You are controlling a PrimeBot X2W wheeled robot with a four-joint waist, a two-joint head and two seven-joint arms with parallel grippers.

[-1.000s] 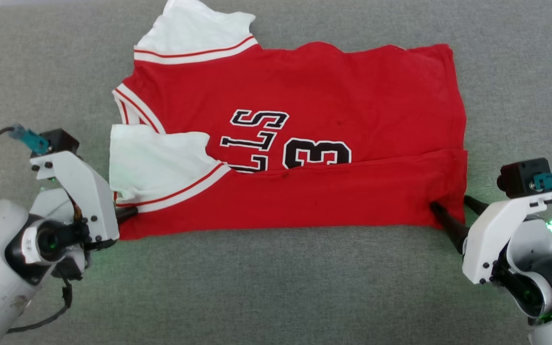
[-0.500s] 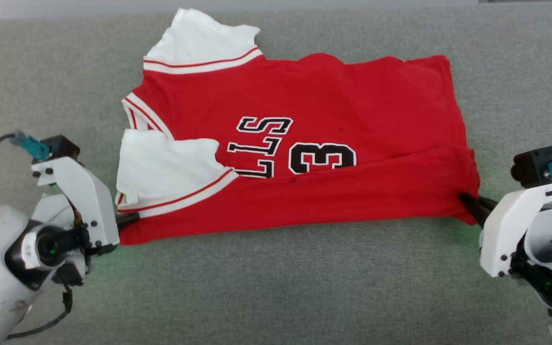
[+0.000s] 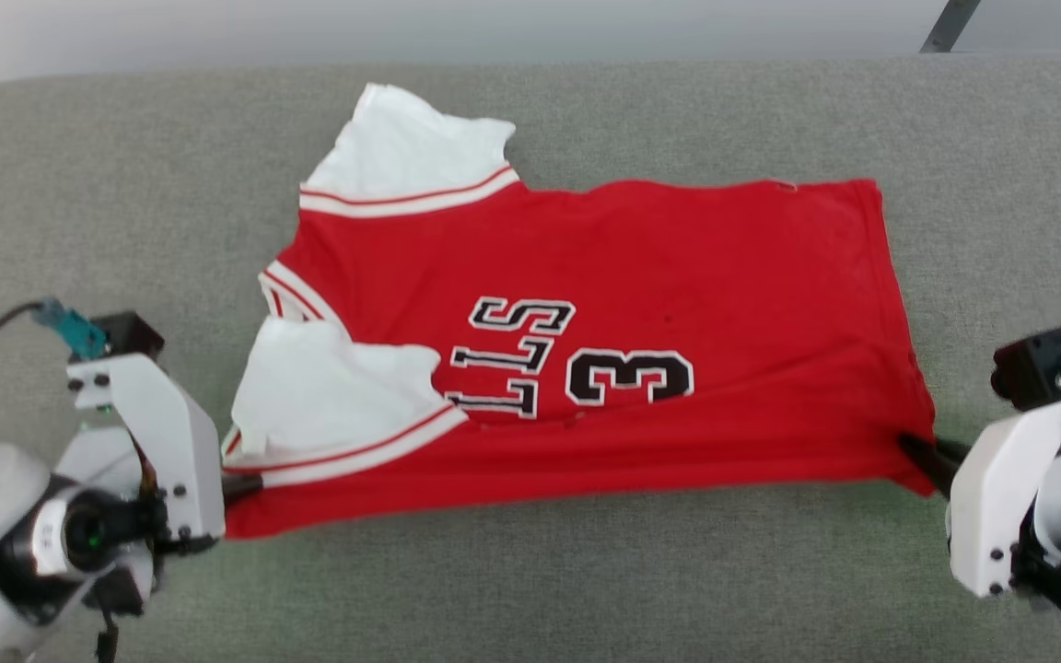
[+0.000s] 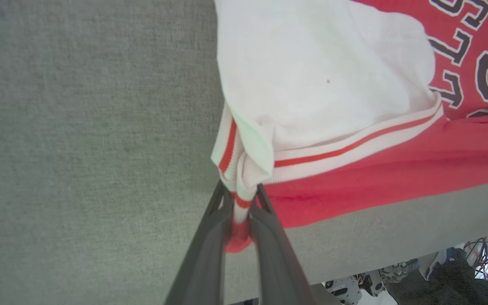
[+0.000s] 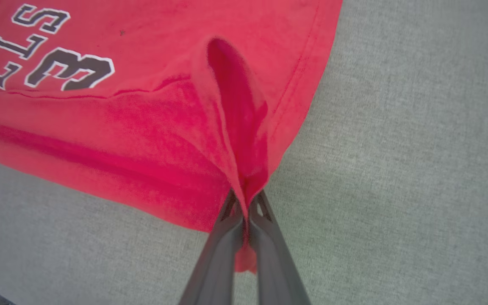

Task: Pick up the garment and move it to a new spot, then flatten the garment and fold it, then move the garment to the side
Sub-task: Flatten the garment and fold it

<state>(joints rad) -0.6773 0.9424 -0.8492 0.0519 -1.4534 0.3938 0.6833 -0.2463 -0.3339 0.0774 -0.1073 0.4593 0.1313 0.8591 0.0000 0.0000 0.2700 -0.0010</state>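
The right claw [image 3: 917, 451] is pinching tight on the garment's [image 3: 632, 267] near hem corner. The left claw [image 3: 245, 488] is likewise clamping the bunched sleeve trim at the other near corner. The garment is lying across the middle of the pad [image 3: 530, 589], its near edge rising off the pad. Folding seems to be under way. Next, both claws probably need to open and let go of that edge, leaving the cloth lying flat.

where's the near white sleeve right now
In the head view the white sleeve lies on the jersey's near left corner, just left of the black lettering, beside the left gripper that pinches the trim there.
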